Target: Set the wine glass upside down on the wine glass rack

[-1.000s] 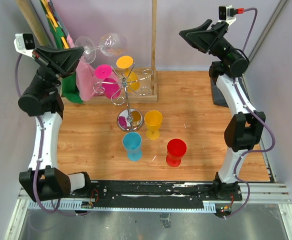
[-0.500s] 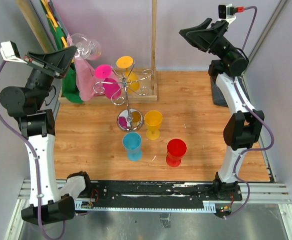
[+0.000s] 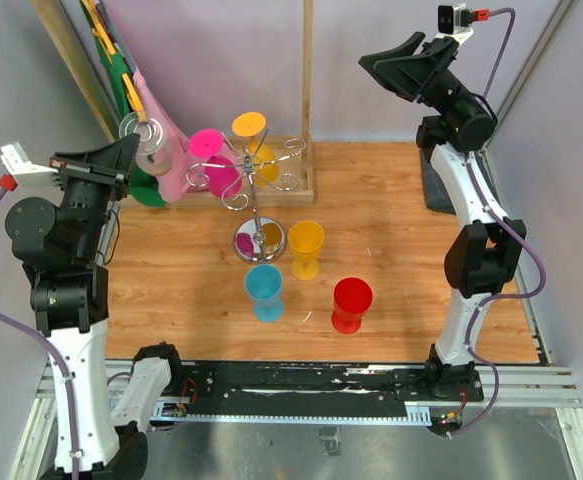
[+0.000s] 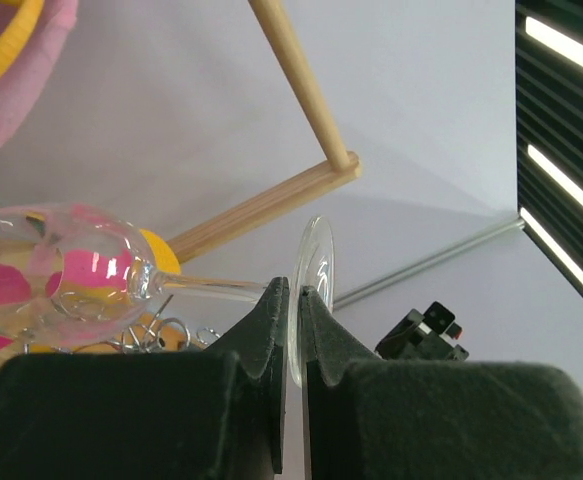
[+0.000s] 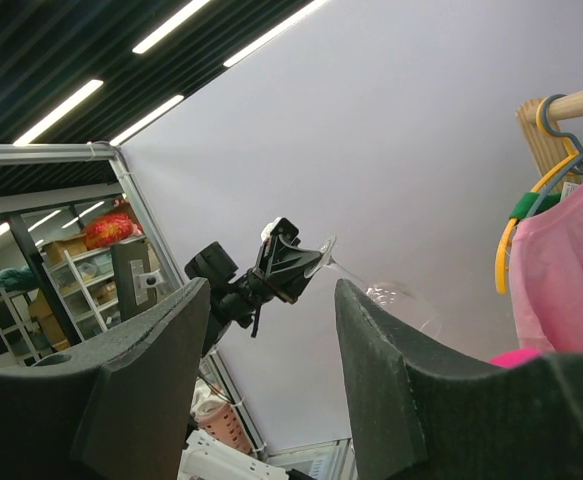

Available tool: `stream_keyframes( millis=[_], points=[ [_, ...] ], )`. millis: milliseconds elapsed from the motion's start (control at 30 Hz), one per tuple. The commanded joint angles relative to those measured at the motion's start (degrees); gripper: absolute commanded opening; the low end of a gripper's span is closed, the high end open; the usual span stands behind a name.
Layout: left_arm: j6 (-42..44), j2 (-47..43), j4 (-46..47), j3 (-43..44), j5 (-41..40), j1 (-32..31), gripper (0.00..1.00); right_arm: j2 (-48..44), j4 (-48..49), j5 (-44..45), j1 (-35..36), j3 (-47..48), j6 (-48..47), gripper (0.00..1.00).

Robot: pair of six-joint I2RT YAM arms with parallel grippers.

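My left gripper (image 3: 129, 152) is shut on the foot of a clear wine glass (image 3: 147, 140), held in the air at the back left, left of the rack. In the left wrist view the jaws (image 4: 293, 296) pinch the round foot (image 4: 317, 272); the stem runs left to the bowl (image 4: 86, 268), hanging below the foot. The silver wire rack (image 3: 255, 203) stands mid-table on a round shiny base, with a pink glass (image 3: 214, 160) and a yellow glass (image 3: 255, 140) hanging on it. My right gripper (image 3: 377, 62) is open and empty, high at the back right; its wrist view (image 5: 271, 287) shows the glass (image 5: 403, 299).
A yellow cup (image 3: 306, 246), a blue cup (image 3: 264, 291) and a red cup (image 3: 352, 304) stand upright on the wooden table in front of the rack. A wooden frame with an upright post (image 3: 307, 90) stands behind it. Pink and green clothes (image 3: 167, 160) hang at the back left.
My left arm has swung to the left and pulled back, carrying the glass from above the rack's back-left side to a spot further left and lower. The right arm has hardly moved.
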Motion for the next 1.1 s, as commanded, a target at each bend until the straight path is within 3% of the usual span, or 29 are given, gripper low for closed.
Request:
stream_keyframes(
  millis=[0, 200, 367, 600, 700, 1067],
  points=[
    [0.6, -3.7, -3.3, 0.8, -9.3, -1.8, 0.0, 0.1, 3.1, 1.5, -0.8, 1.0, -0.9, 0.55],
    [0.4, -7.3, -11.9, 0.9, -13.4, -3.0, 0.0, -0.7, 3.3, 1.8, -1.6, -0.6, -1.9, 0.55],
    [-3.9, -10.8, -15.1, -4.8, -6.6, -3.1, 0.0, -1.6, 3.7, 2.6, -2.5, -3.7, -2.7, 0.54],
    [-6.8, -13.3, -14.0, -15.8, 1.0, -3.0, 0.0, -2.4, 3.8, 2.4, -3.0, -4.9, -3.0, 0.54],
    [-8.1, -12.7, -9.5, -19.4, 5.1, -3.0, 0.0, -2.7, 3.8, 2.6, -3.5, -5.6, -3.2, 0.54],
    [-5.6, -5.4, -2.7, -20.2, 10.0, -3.0, 0.0, -3.3, 3.7, 2.3, -3.7, -7.7, -3.6, 0.54]
  ],
)
